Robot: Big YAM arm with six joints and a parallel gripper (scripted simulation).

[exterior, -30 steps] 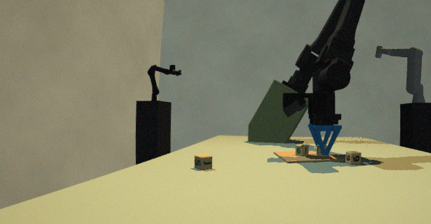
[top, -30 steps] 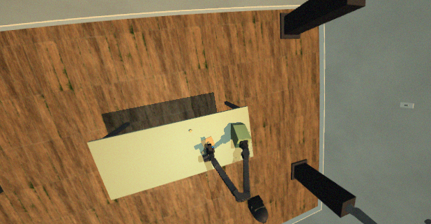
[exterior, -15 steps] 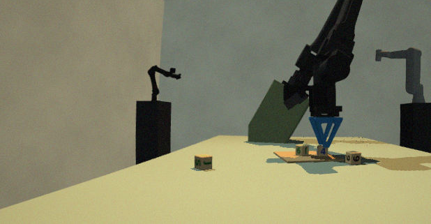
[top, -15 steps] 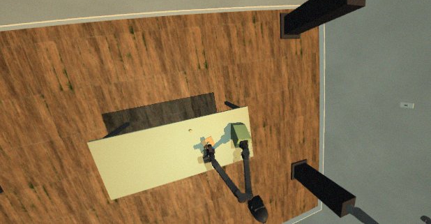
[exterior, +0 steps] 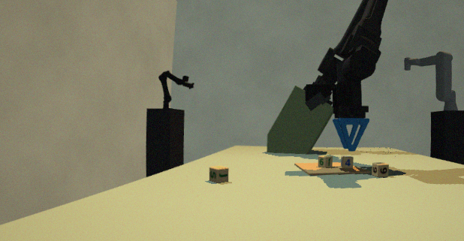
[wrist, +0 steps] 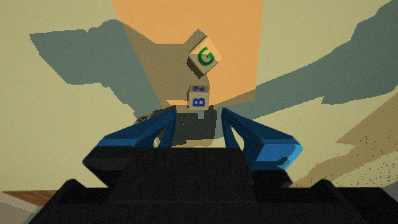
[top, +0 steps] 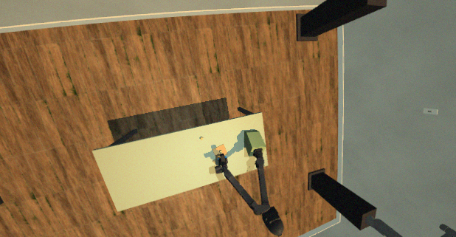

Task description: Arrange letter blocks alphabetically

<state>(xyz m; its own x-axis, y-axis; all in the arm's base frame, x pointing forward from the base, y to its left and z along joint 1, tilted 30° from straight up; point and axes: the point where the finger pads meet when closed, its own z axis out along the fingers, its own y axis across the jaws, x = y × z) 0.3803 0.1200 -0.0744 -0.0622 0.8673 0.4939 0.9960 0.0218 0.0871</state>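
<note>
My gripper [exterior: 351, 149] [wrist: 198, 112] is open and empty, with its fingertips above the B block [exterior: 347, 162] [wrist: 199, 101]. That block sits at the near part of the orange mat [top: 222, 148] [exterior: 305, 168] [wrist: 240, 50]; B seems to be on top, with a blue N or Z on a side. Whether it is fully on the mat I cannot tell. The G block [exterior: 325, 161] [wrist: 204, 56] lies beyond it on the mat, turned diagonally, green G on top. A third block [exterior: 380, 170] [wrist: 142, 119] lies beside the mat, mostly hidden by the left finger in the wrist view. A fourth block [top: 201, 138] [exterior: 218, 174] lies off the mat; its top is unreadable.
A green slanted box [top: 255, 140] [exterior: 296, 126] stands on the table [top: 159, 168] [exterior: 188, 205] beyond the mat, close to the arm's links. The arm's shadows fall across the mat and the table around it. Other arms on dark pedestals stand away from the table.
</note>
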